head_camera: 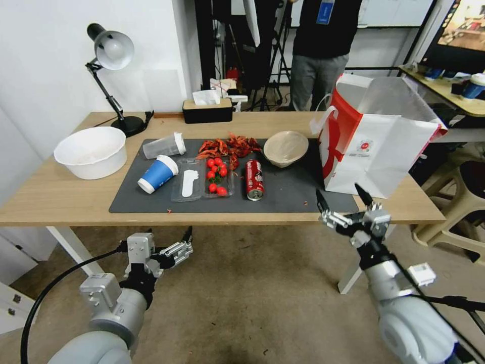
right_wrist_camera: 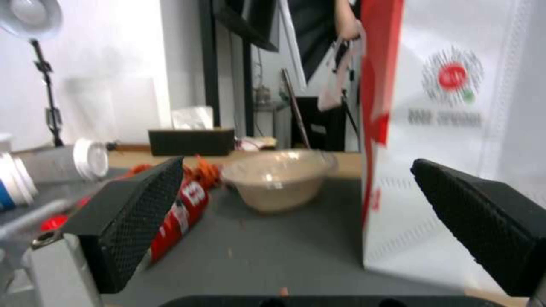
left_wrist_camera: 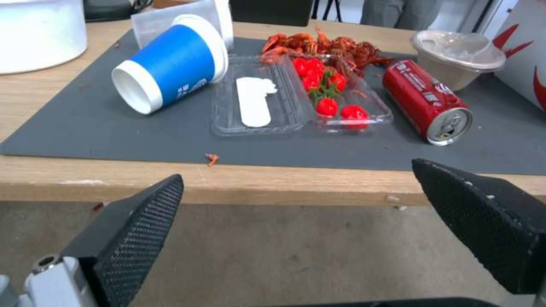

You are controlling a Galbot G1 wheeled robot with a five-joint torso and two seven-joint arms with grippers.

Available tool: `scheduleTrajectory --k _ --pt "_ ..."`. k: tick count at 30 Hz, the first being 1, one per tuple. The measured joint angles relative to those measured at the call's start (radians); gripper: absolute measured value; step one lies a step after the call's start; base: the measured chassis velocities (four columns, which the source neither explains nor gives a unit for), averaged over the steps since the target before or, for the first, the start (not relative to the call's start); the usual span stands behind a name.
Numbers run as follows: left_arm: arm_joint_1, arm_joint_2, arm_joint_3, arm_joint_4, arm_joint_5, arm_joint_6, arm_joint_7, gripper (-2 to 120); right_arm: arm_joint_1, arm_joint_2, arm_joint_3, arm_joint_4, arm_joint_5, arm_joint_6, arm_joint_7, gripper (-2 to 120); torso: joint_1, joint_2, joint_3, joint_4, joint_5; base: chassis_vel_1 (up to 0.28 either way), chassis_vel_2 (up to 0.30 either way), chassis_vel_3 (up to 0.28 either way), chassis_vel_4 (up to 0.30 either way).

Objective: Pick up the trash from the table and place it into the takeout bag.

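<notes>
On the table's (head_camera: 60,202) dark grey mat the trash lies in a row. A blue paper cup (head_camera: 157,173) (left_wrist_camera: 170,68) is on its side, with a clear white-lidded cup (head_camera: 164,145) tipped over behind it. A red soda can (head_camera: 254,186) (left_wrist_camera: 426,100) (right_wrist_camera: 182,213) lies flat, and a beige paper bowl (head_camera: 286,148) (right_wrist_camera: 279,179) stands upright behind it. The takeout bag (head_camera: 376,136) (right_wrist_camera: 455,128) stands open at the table's right end. My left gripper (head_camera: 188,241) (left_wrist_camera: 297,170) hangs open below the front edge. My right gripper (head_camera: 339,194) (right_wrist_camera: 298,161) is open at the front edge, beside the bag's front corner.
A large white bowl (head_camera: 91,151) sits at the left end. A clear tray of cherry tomatoes (head_camera: 204,179) (left_wrist_camera: 301,100) lies between cup and can, with red crayfish shells (head_camera: 227,146) behind it. A desk lamp (head_camera: 113,55) and black tissue box (head_camera: 207,110) stand at the back. Stools (head_camera: 465,202) are at the right.
</notes>
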Motion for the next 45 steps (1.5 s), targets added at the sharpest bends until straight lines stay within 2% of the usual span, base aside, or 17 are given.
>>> scheduleTrajectory --k 18,23,30,33,35,37,39,41,42,45 --pt "-0.002 0.008 -0.007 0.000 -0.004 -0.008 -0.004 100 -0.040 0.011 -0.016 -0.043 -0.004 -0.004 -0.019 100 0.000 0.000 0.000 -0.0001 0.0001 0.000 0.000 0.000 0.000" --pt "-0.004 0.010 -0.004 0.001 -0.004 -0.008 -0.004 100 0.034 0.009 -0.043 -0.062 0.017 -0.036 -0.019 100 0.000 0.000 0.000 0.0001 0.0001 0.000 0.000 0.000 0.000" --pt "0.000 0.013 0.001 0.005 -0.004 -0.008 -0.001 100 0.189 0.000 -0.143 -0.123 0.073 -0.098 -0.021 100 0.000 0.000 0.000 -0.0001 0.0002 0.000 0.000 0.000 0.000" --pt "0.001 0.011 0.001 0.002 -0.004 -0.008 -0.001 100 0.301 0.001 -0.231 -0.145 0.082 -0.161 0.001 100 0.000 0.000 0.000 0.0001 0.0002 0.000 0.000 0.000 0.000" --pt "0.001 0.010 0.001 0.002 -0.004 -0.007 -0.001 100 0.319 0.001 -0.245 -0.150 0.085 -0.172 0.006 100 0.000 0.000 0.000 0.0001 0.0002 0.000 0.000 0.000 0.000" --pt "0.005 0.008 -0.002 0.002 -0.004 -0.007 -0.001 100 0.401 0.005 -0.308 -0.168 0.104 -0.234 0.037 100 0.000 0.000 0.000 0.0000 0.0000 0.000 0.000 0.000 0.000" --pt "0.007 0.008 -0.003 0.002 -0.004 -0.007 -0.001 100 0.415 0.007 -0.320 -0.171 0.107 -0.246 0.046 100 0.000 0.000 0.000 0.0000 0.0000 0.000 0.000 0.000 0.000" --pt "0.012 0.006 -0.006 0.001 -0.004 -0.007 -0.001 100 0.493 0.029 -0.372 -0.185 0.119 -0.326 0.100 100 0.000 0.000 0.000 0.0000 0.0000 0.000 0.000 0.000 0.000" --pt "0.012 0.006 -0.006 0.001 -0.004 -0.007 -0.001 100 0.493 0.029 -0.372 -0.185 0.119 -0.326 0.100 100 0.000 0.000 0.000 0.0000 0.0000 0.000 0.000 0.000 0.000" --pt "0.017 0.000 -0.007 0.001 -0.005 -0.007 -0.001 100 0.554 0.056 -0.412 -0.199 0.124 -0.404 0.158 100 0.000 0.000 0.000 0.0001 0.0000 0.000 0.000 0.000 0.000"
